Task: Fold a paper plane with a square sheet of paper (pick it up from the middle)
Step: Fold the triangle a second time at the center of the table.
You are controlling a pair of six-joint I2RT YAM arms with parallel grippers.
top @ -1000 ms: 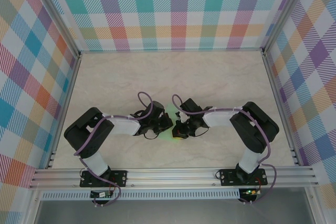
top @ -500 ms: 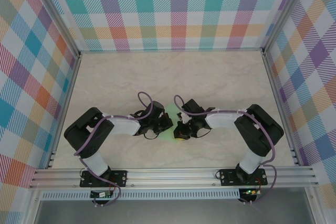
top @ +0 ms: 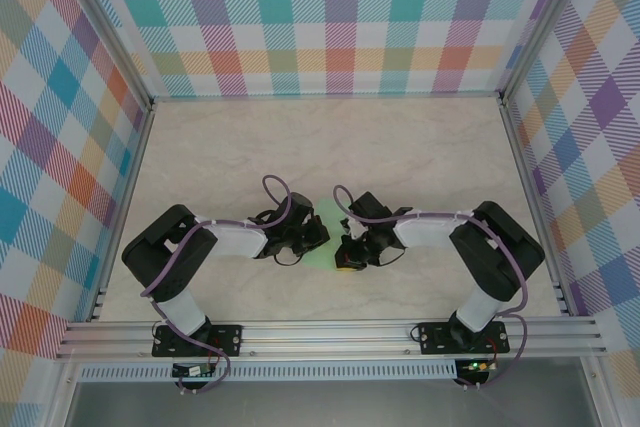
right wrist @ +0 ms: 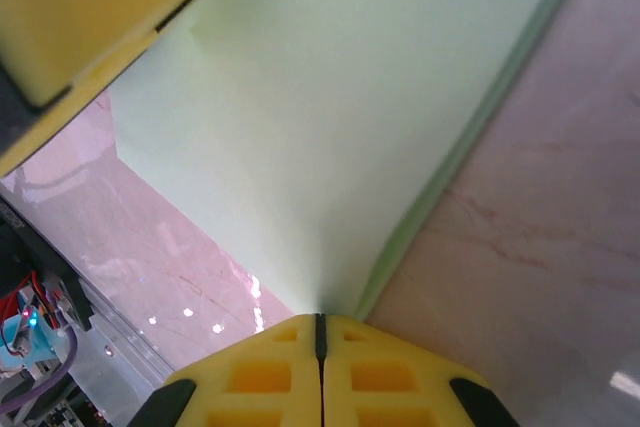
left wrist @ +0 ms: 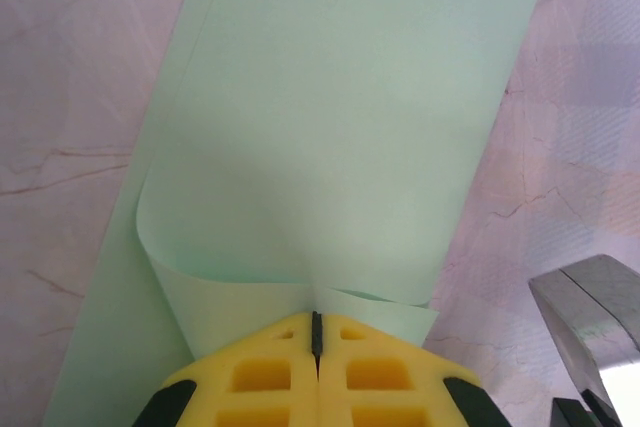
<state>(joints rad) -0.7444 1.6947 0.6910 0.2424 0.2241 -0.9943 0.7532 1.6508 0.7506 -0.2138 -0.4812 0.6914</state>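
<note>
A light green sheet of paper (left wrist: 340,117) lies on the marble table, folded lengthwise, its upper layer curling up into my left gripper (left wrist: 316,325), which is shut on the edge of that layer. My right gripper (right wrist: 320,322) is shut on another edge of the same paper (right wrist: 330,117). From above, the left gripper (top: 322,234) and the right gripper (top: 343,252) meet tip to tip at the table's middle, with just a sliver of green paper (top: 329,219) between them. No pointed plane shape is recognisable.
A yellow finger of the left gripper (right wrist: 90,17) crosses the top left of the right wrist view. Metal of the right gripper (left wrist: 590,312) sits close beside the left jaws. Checked walls (top: 330,17) enclose the table (top: 330,147), and an aluminium rail (top: 330,332) runs along the near edge.
The right arm has drawn slightly to the right and toward the near edge, its gripper staying on the paper. The left arm has not moved.
</note>
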